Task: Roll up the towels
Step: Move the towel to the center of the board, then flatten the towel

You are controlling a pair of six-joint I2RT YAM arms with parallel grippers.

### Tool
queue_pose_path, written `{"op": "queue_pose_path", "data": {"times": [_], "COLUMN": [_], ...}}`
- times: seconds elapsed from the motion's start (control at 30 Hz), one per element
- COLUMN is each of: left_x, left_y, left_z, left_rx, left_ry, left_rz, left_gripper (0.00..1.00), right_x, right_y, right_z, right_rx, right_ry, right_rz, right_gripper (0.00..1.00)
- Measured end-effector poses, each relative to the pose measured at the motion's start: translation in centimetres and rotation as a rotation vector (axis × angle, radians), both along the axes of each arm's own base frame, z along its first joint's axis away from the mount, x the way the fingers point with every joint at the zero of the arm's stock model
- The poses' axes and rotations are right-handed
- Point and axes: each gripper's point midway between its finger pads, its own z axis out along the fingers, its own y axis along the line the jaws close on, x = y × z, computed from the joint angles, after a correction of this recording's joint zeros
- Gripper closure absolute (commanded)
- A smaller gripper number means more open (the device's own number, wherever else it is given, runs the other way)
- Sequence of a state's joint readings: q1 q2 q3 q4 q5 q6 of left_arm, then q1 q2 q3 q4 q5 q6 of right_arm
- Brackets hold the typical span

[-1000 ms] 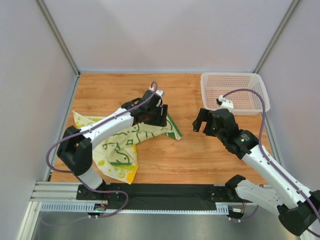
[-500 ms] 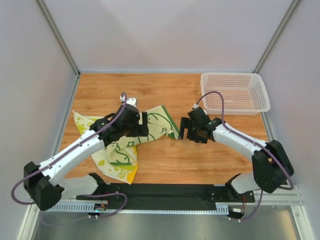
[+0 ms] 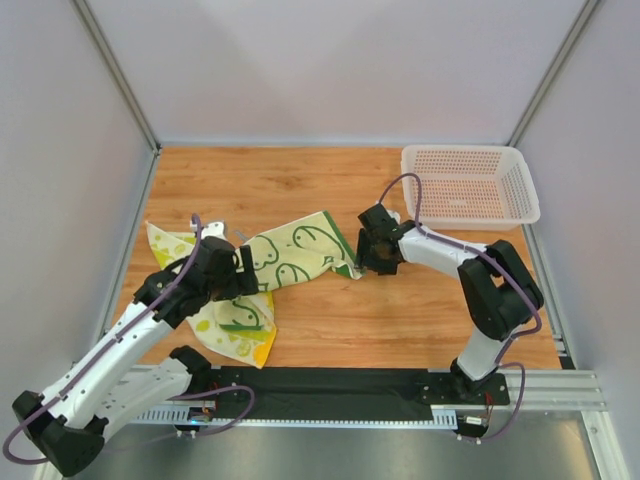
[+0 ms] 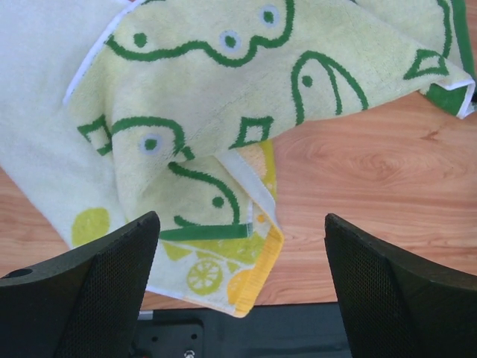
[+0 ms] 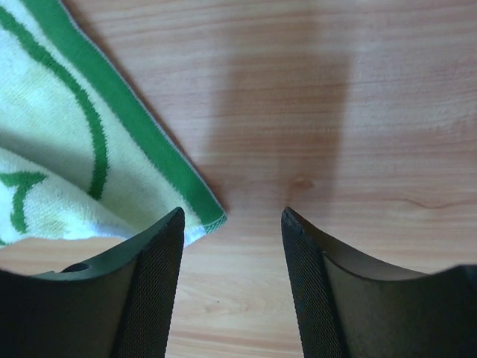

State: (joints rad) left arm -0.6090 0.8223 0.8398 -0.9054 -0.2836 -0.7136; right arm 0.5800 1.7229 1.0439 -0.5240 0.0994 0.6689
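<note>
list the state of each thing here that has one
lemon towel, unrolled, flat, partly covered
green-line towel, unrolled, rumpled, lying across the lemon towel
basket, upright, apart from both towels
left fingers, open above the towels, holding nothing
right fingers, apart, green-line towel's corner between them, not clamped

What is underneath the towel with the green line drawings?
A cream lemon-print towel lies under its left part, wooden table under its right. How far that towel reaches beneath is hidden.
</note>
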Motion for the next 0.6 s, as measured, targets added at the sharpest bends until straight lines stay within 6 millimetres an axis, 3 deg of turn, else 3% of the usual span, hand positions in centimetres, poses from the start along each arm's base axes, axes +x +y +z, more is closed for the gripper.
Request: {"op": "queue_pose_path", "data": {"times": [0.3,0.47,0.6], "left_x": [-0.8,-0.9,-1.0], "left_y": [1.0,1.5,1.6], "left_z": [-0.1,-0.5,-0.9], "left_rx": [0.016,0.03,0.036], "left_ry": [0.0,0.016,0.026], "left_rz": [0.016,0.042,0.05], "left_gripper": [0.01,0.01,0.01], "right_x": [1.9,1.9,1.6], "right_y": [0.8,1.7,3.2], "right_z": [-0.6,-0.7,-0.8], "right_rx": [-0.004,0.007,0.034], "right_ry": [-0.013,-0.018,-0.018], "right_rz": [-0.005,0.016,0.051], "right_gripper": [0.54,0.63,0.9]}}
